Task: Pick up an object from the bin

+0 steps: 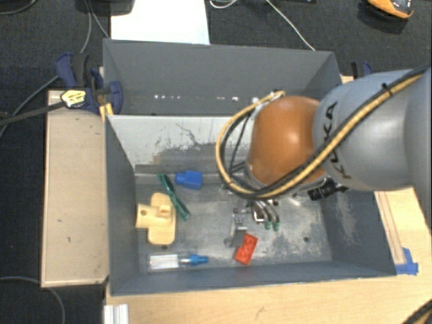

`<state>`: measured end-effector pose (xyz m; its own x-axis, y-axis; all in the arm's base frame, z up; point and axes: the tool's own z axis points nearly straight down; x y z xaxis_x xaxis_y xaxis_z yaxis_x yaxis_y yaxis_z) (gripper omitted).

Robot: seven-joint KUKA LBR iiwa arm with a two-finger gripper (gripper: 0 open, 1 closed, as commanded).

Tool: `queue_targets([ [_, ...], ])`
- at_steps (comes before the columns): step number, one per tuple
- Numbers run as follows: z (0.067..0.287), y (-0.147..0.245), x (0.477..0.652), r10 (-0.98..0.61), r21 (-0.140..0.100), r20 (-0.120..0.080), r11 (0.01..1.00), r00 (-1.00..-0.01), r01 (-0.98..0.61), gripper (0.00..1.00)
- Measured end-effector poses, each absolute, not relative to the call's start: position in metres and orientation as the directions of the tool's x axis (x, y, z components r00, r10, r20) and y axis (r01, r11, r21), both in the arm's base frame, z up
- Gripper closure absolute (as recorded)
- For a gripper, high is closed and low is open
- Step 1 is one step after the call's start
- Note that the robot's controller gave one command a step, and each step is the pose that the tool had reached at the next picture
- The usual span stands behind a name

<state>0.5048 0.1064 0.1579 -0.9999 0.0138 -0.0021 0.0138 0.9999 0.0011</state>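
Grey metal bin [121,201], arm [378,133] with orange wrist cover [283,137] angled down into it, yellow part [157,219] well left of red block [246,248], clear blue-tipped tube [177,261] left, blue block [189,179] upper left, gripper [254,224] just above red block, whether it is open cannot be told

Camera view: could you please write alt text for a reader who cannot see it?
The gripper hangs in the grey bin, close behind a red block near its front wall. Left of them lie a yellow part, a green tool, a blue block and a clear tube with a blue tip.
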Motion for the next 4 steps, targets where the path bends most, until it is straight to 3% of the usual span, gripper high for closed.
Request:
queue_targets([
  [1, 0.158, 0.106, 0.505, 0.015, 0.001, -0.002, 1.000, -1.000, 0.015, 0.00],
  [2, 0.081, 0.031, 0.476, -0.097, -0.001, -0.004, 0.995, -0.995, -0.097, 0.00],
  [3, 0.076, 0.031, 0.487, -0.170, 0.001, -0.007, 0.985, -0.985, -0.170, 0.00],
  [4, 0.070, 0.043, 0.487, -0.116, 0.000, -0.004, 0.993, -0.993, -0.116, 0.00],
])
